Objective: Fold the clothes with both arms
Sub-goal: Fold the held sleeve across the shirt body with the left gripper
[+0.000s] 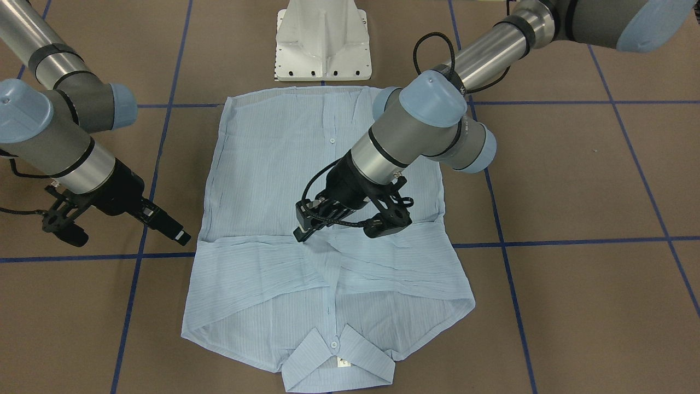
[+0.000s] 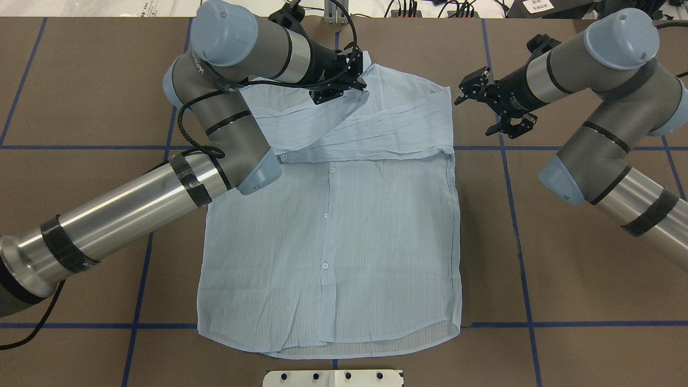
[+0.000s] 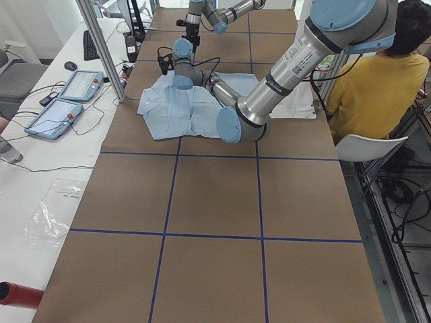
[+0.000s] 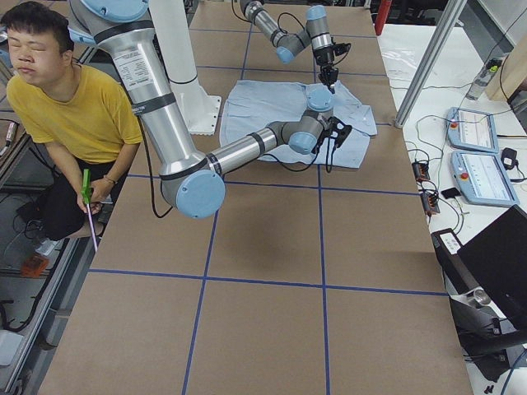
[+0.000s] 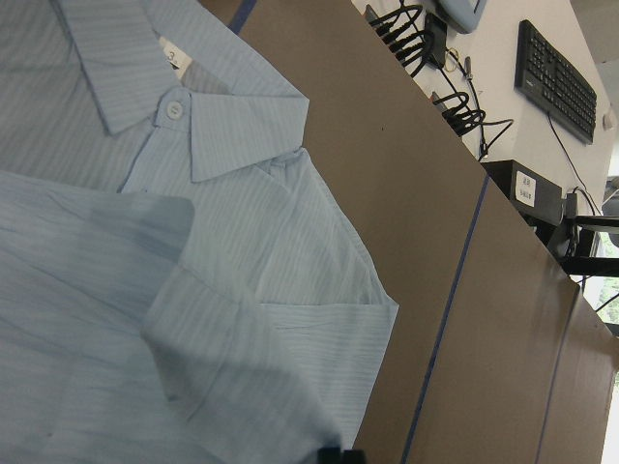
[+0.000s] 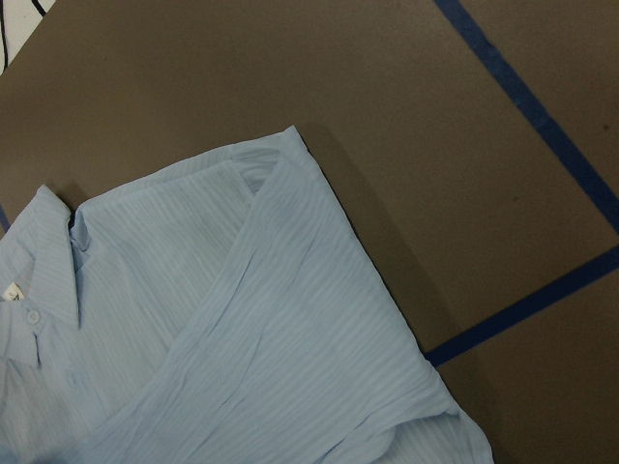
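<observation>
The neck label [image 1: 343, 361] was seen under the collar; its print could not be read. The shirt [image 2: 344, 236] was laid flat, front up, at table centre, sleeves folded across the chest. The left gripper [image 1: 301, 232] was held above the folded sleeve; its closure could not be told. The right gripper [image 2: 484, 105] was held open and empty at the shirt's 2 o'clock in the overhead view. The white pedestal [image 1: 322, 41] stood at 6 o'clock.

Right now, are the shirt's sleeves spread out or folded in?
Folded in. Both sleeves lie crossed over the chest of the shirt, below the collar; none stick out sideways.
</observation>
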Robot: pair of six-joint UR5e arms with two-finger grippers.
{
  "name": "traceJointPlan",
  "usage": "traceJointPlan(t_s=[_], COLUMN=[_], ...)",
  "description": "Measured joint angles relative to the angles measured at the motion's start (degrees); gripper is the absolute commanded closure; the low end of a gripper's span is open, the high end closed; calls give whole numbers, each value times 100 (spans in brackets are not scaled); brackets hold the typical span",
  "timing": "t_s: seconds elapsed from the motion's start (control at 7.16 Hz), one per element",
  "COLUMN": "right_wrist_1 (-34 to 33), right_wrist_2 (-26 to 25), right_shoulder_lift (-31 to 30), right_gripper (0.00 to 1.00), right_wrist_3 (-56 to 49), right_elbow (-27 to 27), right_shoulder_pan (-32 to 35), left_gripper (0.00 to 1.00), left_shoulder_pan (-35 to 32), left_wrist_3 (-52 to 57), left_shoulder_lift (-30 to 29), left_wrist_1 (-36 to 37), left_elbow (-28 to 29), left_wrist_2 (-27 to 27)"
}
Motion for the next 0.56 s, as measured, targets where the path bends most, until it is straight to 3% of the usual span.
traceJointPlan(t_s=[0.14,0.42,0.56], right_wrist_1=[-1,-3,-4], right_wrist_2=[5,-10,-19], right_shoulder_lift=[-152,-321,-341], right_gripper=[1,1,0], right_wrist_3=[-125,-366,-398], right_elbow=[60,87,70], right_shoulder_pan=[25,42,35], left_gripper=[42,16,16], left_shoulder_pan=[159,590,721], left_wrist_3=[-19,-20,-16], left_shoulder_lift=[-56,-118,-134], left_wrist_1=[-108,-491,-596], left_elbow=[70,98,84], left_wrist_2=[170,810,1033])
